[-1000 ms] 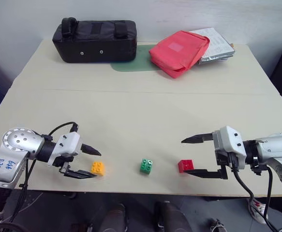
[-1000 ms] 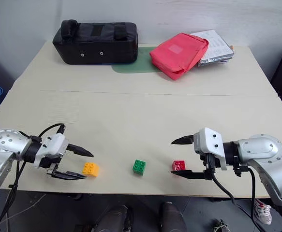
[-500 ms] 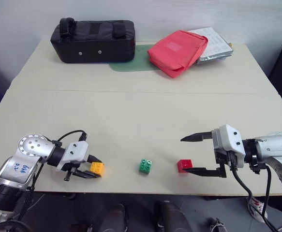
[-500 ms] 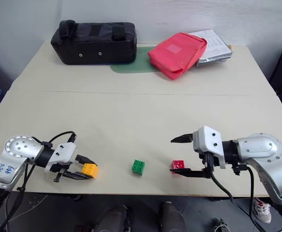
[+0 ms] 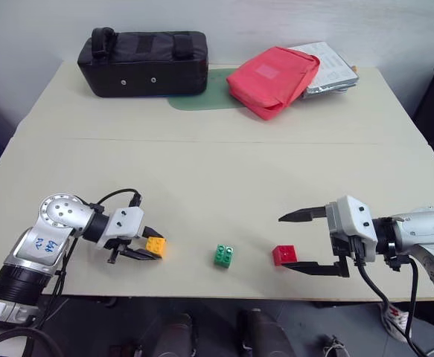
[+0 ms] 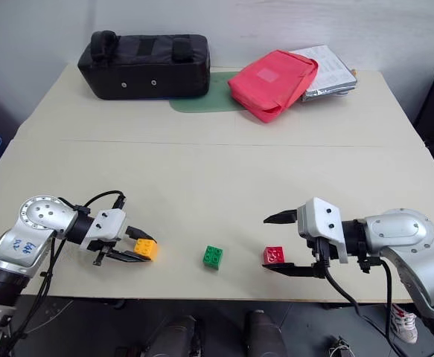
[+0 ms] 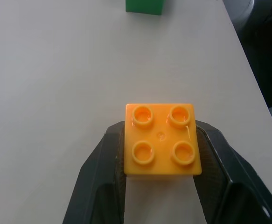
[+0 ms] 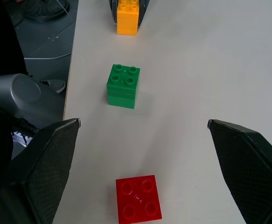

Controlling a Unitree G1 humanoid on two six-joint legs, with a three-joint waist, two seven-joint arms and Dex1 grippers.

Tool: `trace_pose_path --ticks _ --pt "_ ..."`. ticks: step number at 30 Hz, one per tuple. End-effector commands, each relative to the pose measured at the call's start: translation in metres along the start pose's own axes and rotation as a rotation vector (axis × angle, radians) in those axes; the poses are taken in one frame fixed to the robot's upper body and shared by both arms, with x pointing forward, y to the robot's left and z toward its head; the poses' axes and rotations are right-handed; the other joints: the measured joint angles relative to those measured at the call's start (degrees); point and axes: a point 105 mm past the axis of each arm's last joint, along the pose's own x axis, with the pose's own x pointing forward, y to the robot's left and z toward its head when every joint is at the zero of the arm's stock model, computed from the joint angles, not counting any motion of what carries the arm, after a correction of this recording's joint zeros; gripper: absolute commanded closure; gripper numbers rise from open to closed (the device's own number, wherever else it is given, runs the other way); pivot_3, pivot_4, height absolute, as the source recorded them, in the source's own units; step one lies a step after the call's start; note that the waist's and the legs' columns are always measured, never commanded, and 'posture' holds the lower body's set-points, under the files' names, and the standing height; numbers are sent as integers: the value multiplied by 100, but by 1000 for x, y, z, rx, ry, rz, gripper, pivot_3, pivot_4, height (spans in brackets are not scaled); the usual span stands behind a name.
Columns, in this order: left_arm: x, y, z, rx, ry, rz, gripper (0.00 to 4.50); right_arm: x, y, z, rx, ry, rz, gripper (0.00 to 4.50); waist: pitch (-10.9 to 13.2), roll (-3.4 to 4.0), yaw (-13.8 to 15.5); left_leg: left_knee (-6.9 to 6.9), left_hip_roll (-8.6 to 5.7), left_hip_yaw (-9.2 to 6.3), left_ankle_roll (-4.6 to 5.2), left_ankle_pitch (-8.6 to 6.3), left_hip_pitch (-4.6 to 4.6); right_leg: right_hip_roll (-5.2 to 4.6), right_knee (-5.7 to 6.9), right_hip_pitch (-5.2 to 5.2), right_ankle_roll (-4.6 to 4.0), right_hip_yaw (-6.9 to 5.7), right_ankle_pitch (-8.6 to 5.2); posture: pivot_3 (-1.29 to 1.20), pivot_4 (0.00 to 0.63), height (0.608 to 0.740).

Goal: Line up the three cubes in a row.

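The bench (image 5: 224, 171) is pale beige. On it sit an orange-yellow cube (image 5: 155, 247), a green cube (image 5: 225, 256) and a red cube (image 5: 284, 255). At the far edge lie a black bag (image 5: 144, 62), a coral-red pouch (image 5: 273, 79) and a dark green mat (image 5: 202, 98). Both claws, left (image 5: 144, 249) and right (image 5: 295, 242), have black fingers on white housings, with silver arms behind.

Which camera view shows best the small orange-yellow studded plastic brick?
The left wrist view: the orange-yellow studded plastic brick appears large there, four studs visible, clamped between the left gripper fingers. The eye views show it small; the right wrist view shows it far off.
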Motion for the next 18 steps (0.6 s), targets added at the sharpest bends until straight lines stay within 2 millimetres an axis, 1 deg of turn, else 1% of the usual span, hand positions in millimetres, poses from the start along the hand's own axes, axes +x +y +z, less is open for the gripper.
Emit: trace_pose_path --ticks 1,3,5,6,8,9,12,14,16,18 --pt "-1 -3 -1 0 5 -5 2270 1 3 6 -46 -2 15 0 0 0 1 1 0 0 0 0 0 0 0 0 0 0 0 0 150 740" --pt "-4 -5 1 -11 -4 -10 1701 0 3 6 -45 1 15 0 0 0 0 1 0 0 -1 1 0 0 -1 0 0 0 0 0 150 740" --pt "-16 -5 4 -12 -9 3 1077 -6 2 3 -41 15 13 0 0 0 -1 1 0 0 -1 1 0 0 -1 0 0 0 0 0 150 740" --pt "-23 -5 6 -8 -10 9 837 -10 1 1 -38 26 9 0 0 0 -1 0 1 -1 -1 0 -1 0 -1 -1 0 0 0 0 150 740" --pt "-38 -5 10 -11 -11 21 204 -22 -3 -2 -30 47 -6 0 0 0 -5 0 1 -1 0 0 -1 0 -2 -1 0 -1 0 0 150 740" --pt "-47 -6 12 -16 -5 30 15 -30 -5 -4 -22 60 -18 0 0 0 -4 0 1 -1 0 0 -1 0 -2 0 0 -1 0 0 150 740" --pt "-72 -12 16 -41 16 50 15 -58 -10 -12 7 100 -55 0 0 1 -4 0 0 -1 -1 0 0 -2 -5 1 0 0 0 0 150 740" --pt "-79 -16 18 -51 22 56 15 -68 -10 -15 18 112 -65 0 0 1 -5 -3 1 -1 -2 0 0 -2 -7 1 -1 0 0 0 150 740" --pt "-96 -22 24 -64 34 96 15 -88 -11 -20 31 133 -99 0 1 1 -9 -3 1 -1 -1 0 1 -2 -6 2 -1 0 0 0 150 740" --pt "-103 -26 27 -73 35 114 15 -96 -10 -22 40 137 -105 0 1 1 -10 -4 2 0 0 -1 1 -2 -6 3 -1 0 0 0 150 740"
